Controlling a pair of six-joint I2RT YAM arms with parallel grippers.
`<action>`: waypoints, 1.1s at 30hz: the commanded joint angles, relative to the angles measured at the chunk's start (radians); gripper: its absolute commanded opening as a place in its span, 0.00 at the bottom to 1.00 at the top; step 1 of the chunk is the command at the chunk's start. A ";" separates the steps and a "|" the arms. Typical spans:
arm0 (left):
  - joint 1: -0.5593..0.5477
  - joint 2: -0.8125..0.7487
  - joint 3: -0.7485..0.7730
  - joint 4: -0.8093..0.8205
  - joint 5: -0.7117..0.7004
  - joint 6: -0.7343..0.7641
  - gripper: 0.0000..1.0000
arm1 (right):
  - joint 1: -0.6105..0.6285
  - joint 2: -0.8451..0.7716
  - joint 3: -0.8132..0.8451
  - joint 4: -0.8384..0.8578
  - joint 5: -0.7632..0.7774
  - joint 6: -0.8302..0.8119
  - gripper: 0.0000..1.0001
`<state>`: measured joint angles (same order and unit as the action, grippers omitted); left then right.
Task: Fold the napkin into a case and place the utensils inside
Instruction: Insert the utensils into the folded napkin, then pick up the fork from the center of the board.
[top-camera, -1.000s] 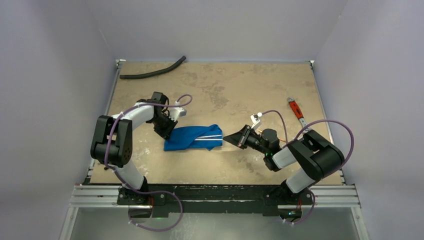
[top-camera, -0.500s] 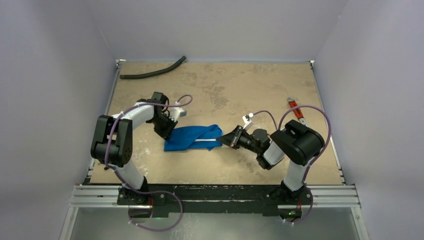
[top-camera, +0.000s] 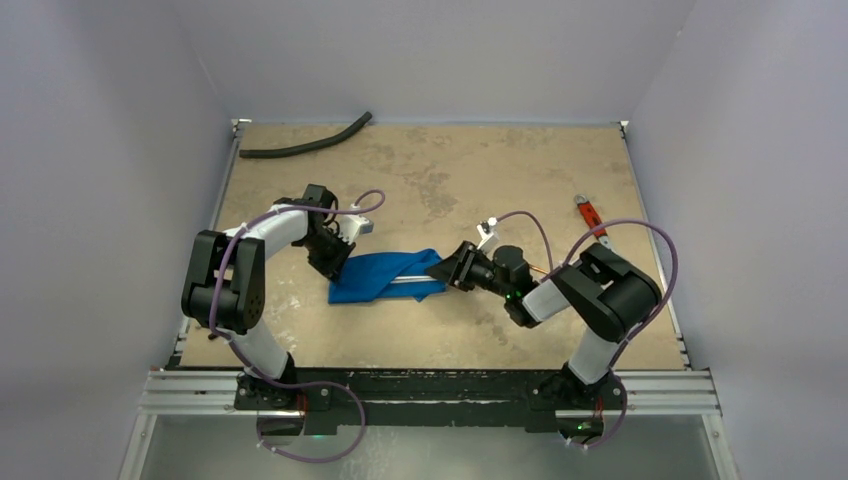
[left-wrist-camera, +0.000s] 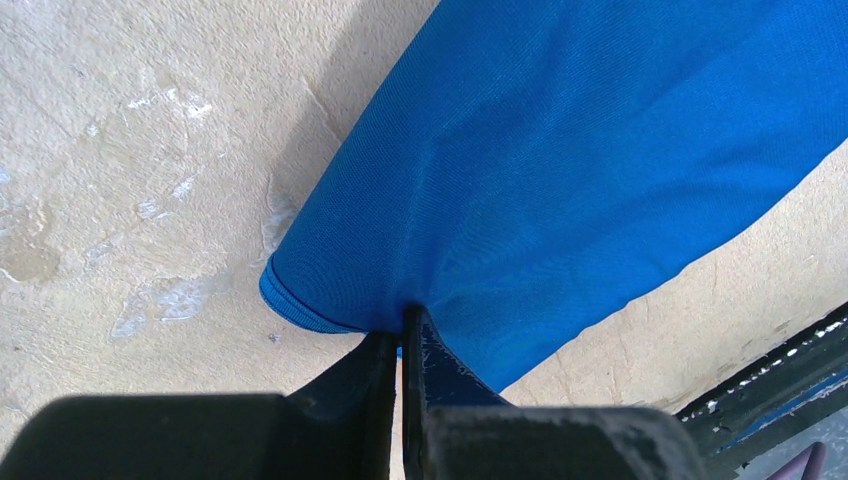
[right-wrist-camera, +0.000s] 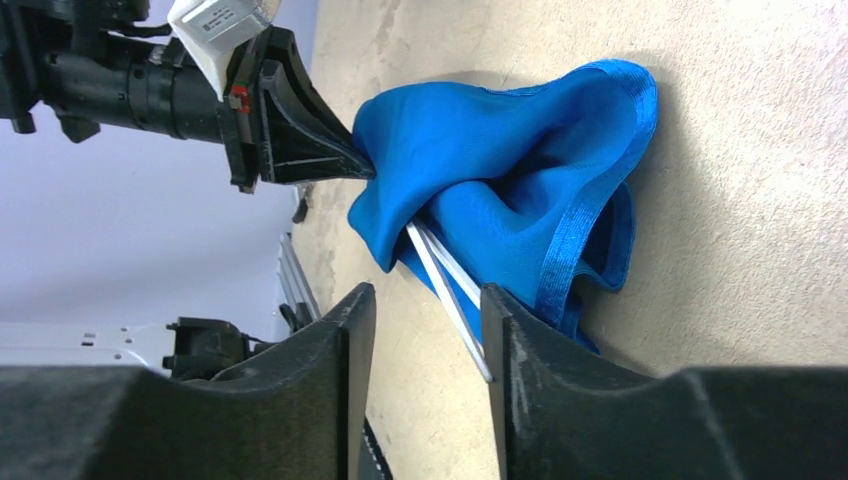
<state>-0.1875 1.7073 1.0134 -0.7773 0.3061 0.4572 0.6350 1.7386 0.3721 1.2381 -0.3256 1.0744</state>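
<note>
Far left corner of the tan table (top-camera: 450, 170): black curved hose (top-camera: 300, 148), well apart from everything else.

Nearer and left of centre: left gripper (left-wrist-camera: 403, 328), clamped tight on the napkin (left-wrist-camera: 560, 170). No gap between the fingers, a bit of the blue cloth's hemmed left edge nipped right at the tips. From above, angled down onto that left end, with cloth spreading away rightward from the pinch.

Around mid-table: napkin bunched into a loose oblong heap, long axis running left to right. Folds rumpled, one hemmed border curling over at the right end.

Along the heap's near side: utensils (right-wrist-camera: 445, 290), slim silvery shafts lying side by side. Partly wrapped in the cloth, ends poking out from under the folds toward the right.

Just right of the heap: right gripper (right-wrist-camera: 426, 292), jaws parted with a clear gap between the two black fingers, closed on nothing. Lined up with the protruding utensil ends, these lying within the gap and closer to one finger. Touching it or not: cannot tell.

Far right, near the table's edge: red-handled wrench (top-camera: 591, 216), well apart from the cloth.
</note>
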 joint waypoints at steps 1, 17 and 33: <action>-0.001 -0.003 0.025 -0.015 0.022 0.023 0.02 | 0.006 -0.074 0.044 -0.148 0.033 -0.062 0.51; 0.003 -0.006 0.019 -0.015 0.031 0.029 0.00 | 0.005 -0.379 0.332 -1.080 0.339 -0.392 0.70; 0.012 -0.065 0.160 -0.140 0.025 0.009 0.44 | -0.280 -0.485 0.465 -1.523 0.540 -0.527 0.78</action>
<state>-0.1844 1.7054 1.0851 -0.8558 0.3099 0.4644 0.4503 1.3071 0.8249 -0.1474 0.2043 0.5972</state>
